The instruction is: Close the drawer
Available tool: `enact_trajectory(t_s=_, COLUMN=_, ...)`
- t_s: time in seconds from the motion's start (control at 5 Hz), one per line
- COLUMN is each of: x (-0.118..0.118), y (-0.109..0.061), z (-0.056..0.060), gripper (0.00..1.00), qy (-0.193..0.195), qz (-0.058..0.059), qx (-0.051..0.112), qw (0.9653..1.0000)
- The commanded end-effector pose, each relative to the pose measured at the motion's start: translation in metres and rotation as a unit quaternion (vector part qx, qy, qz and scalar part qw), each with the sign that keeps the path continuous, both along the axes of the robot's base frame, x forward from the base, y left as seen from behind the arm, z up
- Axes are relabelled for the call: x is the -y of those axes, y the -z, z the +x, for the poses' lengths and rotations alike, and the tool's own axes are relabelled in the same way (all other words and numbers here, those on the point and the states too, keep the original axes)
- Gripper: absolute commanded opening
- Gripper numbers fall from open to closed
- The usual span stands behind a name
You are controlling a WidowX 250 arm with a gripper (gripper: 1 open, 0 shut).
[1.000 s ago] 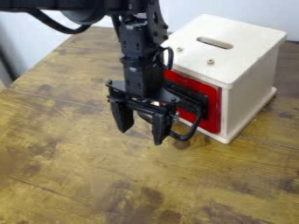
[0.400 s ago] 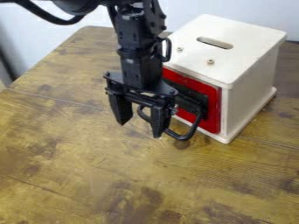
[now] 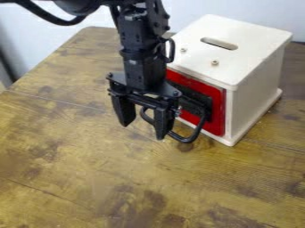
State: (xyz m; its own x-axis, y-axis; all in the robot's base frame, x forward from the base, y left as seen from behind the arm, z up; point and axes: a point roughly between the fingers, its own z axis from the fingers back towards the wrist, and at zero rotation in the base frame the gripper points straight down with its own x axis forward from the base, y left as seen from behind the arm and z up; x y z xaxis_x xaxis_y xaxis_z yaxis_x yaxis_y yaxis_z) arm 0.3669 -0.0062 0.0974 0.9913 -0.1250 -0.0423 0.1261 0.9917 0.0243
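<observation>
Drawer sits to the picture's right of the gripper, its face in line for a push

The drawer [image 3: 217, 98] is at the near-left face of the pale cabinet [image 3: 247, 78], its red front partly hidden behind the arm [image 3: 139, 44]. The gripper [image 3: 143, 120] hangs over the table [image 3: 84, 165], to the picture's left of that front, with its fingers spread wide and nothing visible between them. It is the only gripper in view, so any push falls to it.

The relation that matters is sideways: from the gripper, the drawer lies toward the picture's right and, it seems, somewhat toward the back. Its face is turned toward the gripper's side, and its sliding axis appears to run from there into the cabinet. A closing push should therefore follow that line, across to the right and slightly away from the camera, rather than downward.

Little red seems to stand out past the cabinet's edge, so the drawer may be almost home, with only a short travel left; the arm hides too much to be sure. A black loop [image 3: 181, 140] curves between gripper and front; whether it is handle or cable cannot be told, nor whether anything touches the face. If it is a cable, it could snag or get pinched during the push.
</observation>
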Motion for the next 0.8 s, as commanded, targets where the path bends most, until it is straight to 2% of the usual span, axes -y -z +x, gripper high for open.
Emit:
enact_trajectory(t_s=0.0, x=-0.0050, y=-0.0153, z=0.0079, gripper=1.00, qy=-0.002, qz=0.004, qx=0.030, qw=0.9995)
enact_trajectory(t_s=0.6, x=-0.0038, y=-0.0089, z=0.0092, gripper=1.00, qy=0.002, qz=0.005, qx=0.033, qw=0.9994)
